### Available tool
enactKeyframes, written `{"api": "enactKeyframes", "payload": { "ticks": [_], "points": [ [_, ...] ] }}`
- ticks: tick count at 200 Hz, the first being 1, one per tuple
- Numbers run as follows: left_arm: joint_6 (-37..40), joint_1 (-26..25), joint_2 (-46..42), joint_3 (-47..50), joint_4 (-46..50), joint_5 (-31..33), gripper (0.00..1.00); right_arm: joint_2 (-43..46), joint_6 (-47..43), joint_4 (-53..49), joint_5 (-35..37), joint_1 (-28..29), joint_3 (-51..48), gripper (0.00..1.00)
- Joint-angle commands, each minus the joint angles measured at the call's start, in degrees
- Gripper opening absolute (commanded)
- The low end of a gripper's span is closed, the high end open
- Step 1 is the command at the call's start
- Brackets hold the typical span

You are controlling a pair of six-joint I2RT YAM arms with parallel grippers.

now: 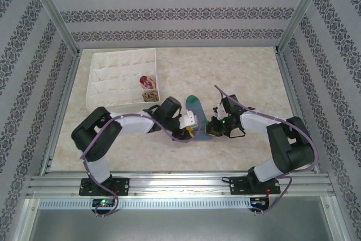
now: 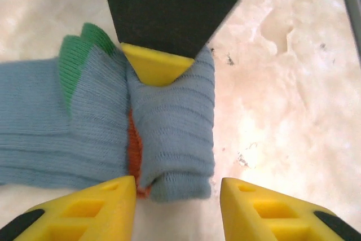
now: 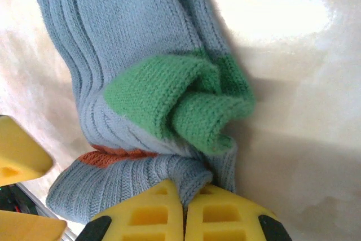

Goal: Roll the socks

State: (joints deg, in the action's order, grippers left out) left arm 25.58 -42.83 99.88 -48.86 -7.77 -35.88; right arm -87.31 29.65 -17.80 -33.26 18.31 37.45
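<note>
A blue sock [image 1: 194, 105] with a green toe and an orange stripe lies mid-table between both arms, its near end folded over. My right gripper [image 3: 183, 198] is shut on a pinch of that folded blue fabric [image 3: 169, 173], with the green heel [image 3: 186, 100] bunched just above the fingers. My left gripper [image 2: 177, 196] stands open astride the folded end [image 2: 169, 134]; its right finger is apart from the cloth. From the far side, a yellow fingertip [image 2: 153, 63] of the right gripper presses into the fold. In the top view the two grippers, left [image 1: 194, 130] and right [image 1: 210, 129], meet at the sock's near end.
A white quilted box [image 1: 113, 77] with small compartments stands at the back left; two rolled socks, a maroon one [image 1: 147, 80] and a tan one [image 1: 151, 95], sit in its right-hand cells. Patterned walls and an aluminium frame [image 1: 290, 83] bound the marbled table.
</note>
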Motion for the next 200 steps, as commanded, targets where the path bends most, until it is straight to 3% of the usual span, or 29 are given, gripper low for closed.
{"api": "enactKeyframes", "payload": {
  "ticks": [1, 44, 80, 200],
  "points": [
    [10.66, -2.87, -4.19, 7.02, -21.74, 7.07, 0.45, -4.00, -1.04, -7.24, 9.51, 1.47, -2.15, 0.00],
    [23.25, -10.68, -4.51, 12.19, -31.28, 20.69, 0.47, -5.39, -0.91, -7.84, 9.52, 2.25, -0.83, 0.00],
    [26.08, -13.24, -1.43, 11.56, -31.36, 25.49, 0.43, -5.90, -1.00, -8.52, 9.27, 2.35, 0.05, 0.00],
    [25.08, -13.42, 3.55, 5.37, -13.21, 25.36, 0.33, -7.70, -1.23, -9.09, 7.88, 2.35, 0.96, 0.00]
  ]
}}
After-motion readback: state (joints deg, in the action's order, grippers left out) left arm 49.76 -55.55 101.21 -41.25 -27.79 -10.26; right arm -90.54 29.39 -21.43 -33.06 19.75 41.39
